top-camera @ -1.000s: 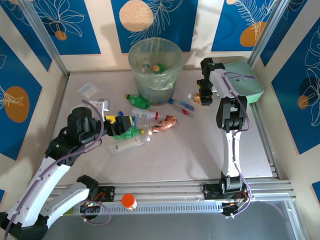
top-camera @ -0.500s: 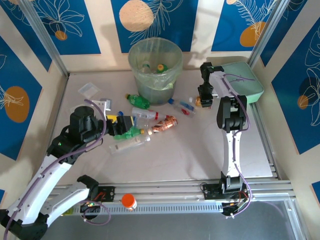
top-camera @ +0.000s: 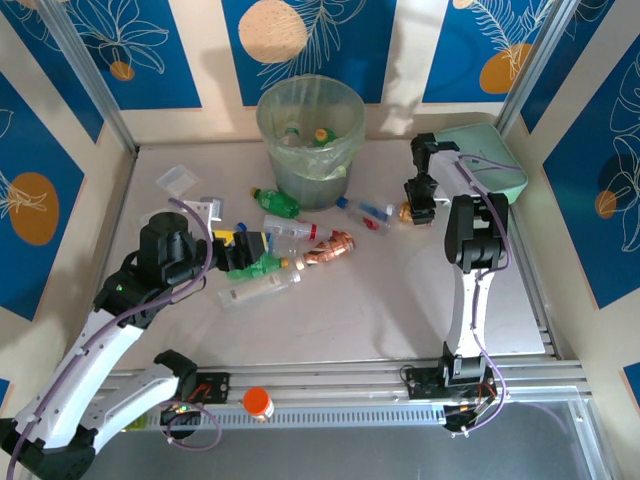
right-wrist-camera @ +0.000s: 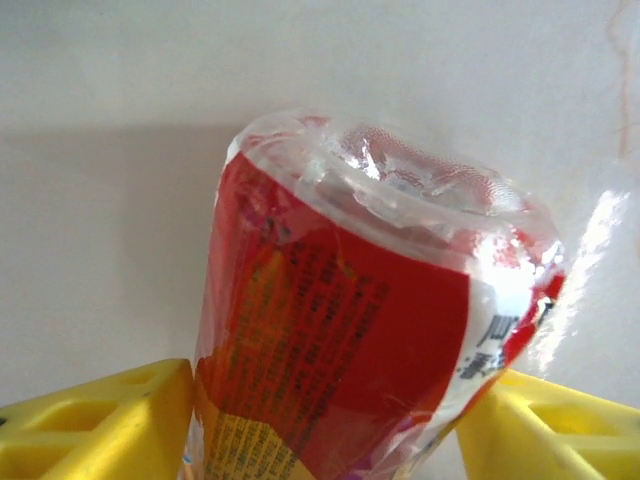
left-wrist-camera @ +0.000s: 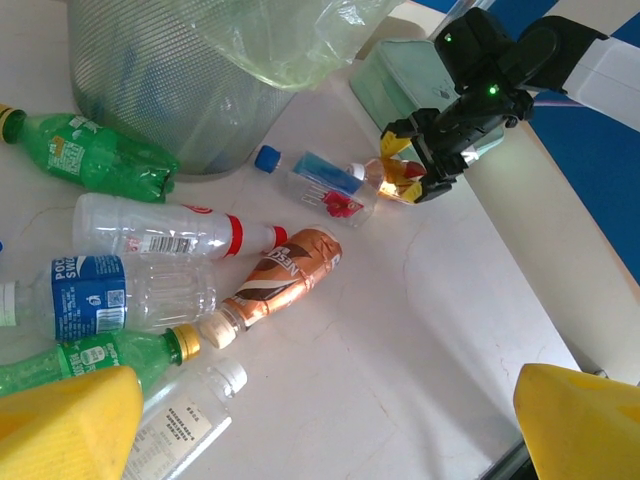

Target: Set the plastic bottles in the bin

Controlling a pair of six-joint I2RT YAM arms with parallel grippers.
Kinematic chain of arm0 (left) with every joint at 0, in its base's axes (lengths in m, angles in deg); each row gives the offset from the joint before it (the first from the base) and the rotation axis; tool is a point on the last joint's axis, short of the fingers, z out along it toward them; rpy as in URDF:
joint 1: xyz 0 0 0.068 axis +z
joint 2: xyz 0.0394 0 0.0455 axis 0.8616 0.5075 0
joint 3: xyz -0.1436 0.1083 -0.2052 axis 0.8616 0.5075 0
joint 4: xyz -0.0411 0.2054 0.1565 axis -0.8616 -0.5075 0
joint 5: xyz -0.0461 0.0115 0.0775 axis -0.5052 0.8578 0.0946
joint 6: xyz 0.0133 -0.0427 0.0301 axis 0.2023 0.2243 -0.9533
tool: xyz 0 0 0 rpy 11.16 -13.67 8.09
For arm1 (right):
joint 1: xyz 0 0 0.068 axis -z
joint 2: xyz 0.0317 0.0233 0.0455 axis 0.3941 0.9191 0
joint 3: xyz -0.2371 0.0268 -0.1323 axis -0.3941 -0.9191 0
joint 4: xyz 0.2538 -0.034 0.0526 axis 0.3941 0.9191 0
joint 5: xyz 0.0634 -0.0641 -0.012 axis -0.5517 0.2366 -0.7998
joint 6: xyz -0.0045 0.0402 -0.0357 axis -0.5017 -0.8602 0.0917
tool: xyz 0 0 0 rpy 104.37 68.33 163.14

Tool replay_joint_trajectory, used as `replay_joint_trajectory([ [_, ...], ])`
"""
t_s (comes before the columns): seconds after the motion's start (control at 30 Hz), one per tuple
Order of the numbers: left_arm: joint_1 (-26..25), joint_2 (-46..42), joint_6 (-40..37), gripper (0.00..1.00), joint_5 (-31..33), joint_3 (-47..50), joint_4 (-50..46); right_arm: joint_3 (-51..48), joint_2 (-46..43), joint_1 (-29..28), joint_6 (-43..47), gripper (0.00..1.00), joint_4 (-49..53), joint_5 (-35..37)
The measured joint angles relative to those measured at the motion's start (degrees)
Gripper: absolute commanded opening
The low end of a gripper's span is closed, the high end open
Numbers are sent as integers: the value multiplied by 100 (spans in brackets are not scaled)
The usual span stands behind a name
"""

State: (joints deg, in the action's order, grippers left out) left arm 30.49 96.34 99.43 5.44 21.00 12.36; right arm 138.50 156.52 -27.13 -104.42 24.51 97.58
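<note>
Table (top-camera: 380, 290): bin (top-camera: 290, 165) at far centre, bottles inside. Loose bottles (top-camera: 285, 228) lie just near-left of it. Right fingers (top-camera: 417, 205) straddle a red-labelled bottle (right-wrist-camera: 340, 320) right of the bin. Left fingers (top-camera: 248, 252) wide open, empty, at the pile.

Clear bottle (right-wrist-camera: 350, 320) w/ red label, yellow fingers (right-wrist-camera: 100, 420), grey-green bin (top-camera: 345, 150).
</note>
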Motion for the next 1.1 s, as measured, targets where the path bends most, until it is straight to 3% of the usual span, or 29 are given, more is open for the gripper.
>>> replay_joint_trajectory([
  [0.13, 0, -7, 0, 95, -52, -57, -17, -409, -127, 4, 138, 87, -127, 7],
  [0.2, -2, -7, 0, 95, -70, -114, -33, -479, -127, 4, 190, 88, -162, 7],
  [0.4, -2, -57, 0, 95, -70, -234, -103, -459, -127, 9, 192, 70, -162, 11],
  [0.73, -4, -101, -2, 95, -70, -302, -256, -363, -122, 85, 142, 57, -162, -68],
  [0.87, -4, -90, -7, 94, -92, -334, -337, -365, -229, 85, 149, 57, -162, -46],
  [1.1, -7, 273, -118, 92, -439, -684, -505, -544, -1305, 17, 367, 53, -280, 116],
])
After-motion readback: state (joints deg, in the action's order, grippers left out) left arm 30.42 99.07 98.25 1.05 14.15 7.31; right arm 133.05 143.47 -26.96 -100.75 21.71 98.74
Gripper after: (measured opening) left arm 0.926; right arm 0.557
